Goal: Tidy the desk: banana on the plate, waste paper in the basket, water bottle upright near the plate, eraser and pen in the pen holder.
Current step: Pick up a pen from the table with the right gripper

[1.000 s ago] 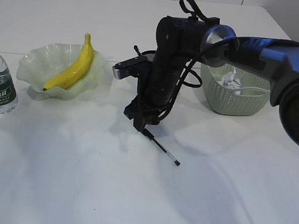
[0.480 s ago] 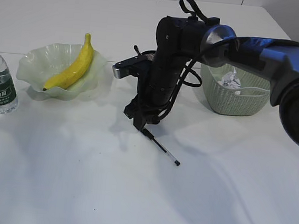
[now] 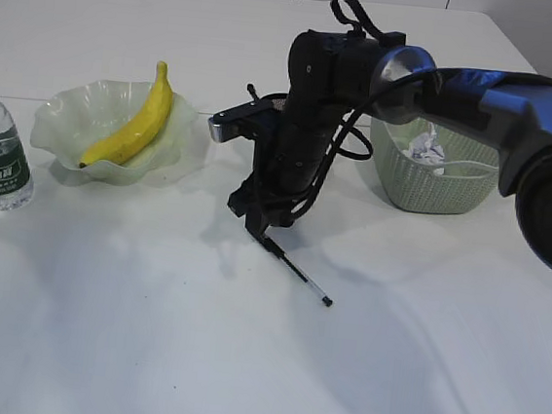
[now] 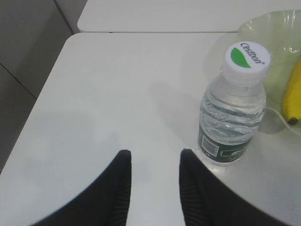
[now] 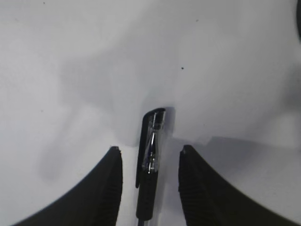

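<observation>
Your right gripper (image 5: 149, 155) stands open, the pen (image 5: 149, 160) lying lengthwise between its jaws, touching neither; left gripper (image 4: 155, 162) open, empty.

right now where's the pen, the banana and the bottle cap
pen (image 5: 149, 160), right wrist view, on its clear barrel
banana (image 3: 135, 127), exterior view, on the middle of its yellow body
bottle cap (image 4: 246, 60), left wrist view, on its top face

Upright water bottle (image 4: 233, 106) beside plate (image 4: 277, 70), ahead of parted left claw (image 4: 154, 165), seemingly empty.
</observation>
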`<state>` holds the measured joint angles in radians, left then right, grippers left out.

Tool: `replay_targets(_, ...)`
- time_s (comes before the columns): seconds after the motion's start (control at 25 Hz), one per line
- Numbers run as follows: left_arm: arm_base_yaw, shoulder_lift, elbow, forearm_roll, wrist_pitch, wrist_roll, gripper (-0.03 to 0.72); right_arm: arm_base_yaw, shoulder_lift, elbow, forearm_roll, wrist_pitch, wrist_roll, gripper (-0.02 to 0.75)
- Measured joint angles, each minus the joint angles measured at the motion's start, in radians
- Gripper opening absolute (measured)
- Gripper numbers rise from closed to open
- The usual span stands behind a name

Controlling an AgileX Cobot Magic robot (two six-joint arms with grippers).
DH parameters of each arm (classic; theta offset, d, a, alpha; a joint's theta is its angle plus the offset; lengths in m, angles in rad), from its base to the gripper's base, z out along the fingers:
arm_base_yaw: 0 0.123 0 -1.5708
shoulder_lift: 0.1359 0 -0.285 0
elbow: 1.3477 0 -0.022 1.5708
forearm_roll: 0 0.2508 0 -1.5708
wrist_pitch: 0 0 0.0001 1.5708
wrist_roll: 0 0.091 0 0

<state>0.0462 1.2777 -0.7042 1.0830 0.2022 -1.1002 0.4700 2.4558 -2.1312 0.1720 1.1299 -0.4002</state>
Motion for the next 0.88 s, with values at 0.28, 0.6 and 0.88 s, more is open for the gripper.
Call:
replay_targets(0.28,0.000,0.000,0.000,0.000,0.000,0.000,0.236,0.000,0.000,0.000,-0.002,-0.012,0.006,0.305)
replay_targets(0.6,0.000,0.000,0.000,-0.002,0.000,0.000,0.236,0.000,0.000,0.000,-0.002,-0.019,0.023,0.305)
replay_targets(0.88,0.000,0.000,0.000,-0.007,0.000,0.000,0.236,-0.004,0.000,0.000,-0.002,-0.021,0.048,0.305)
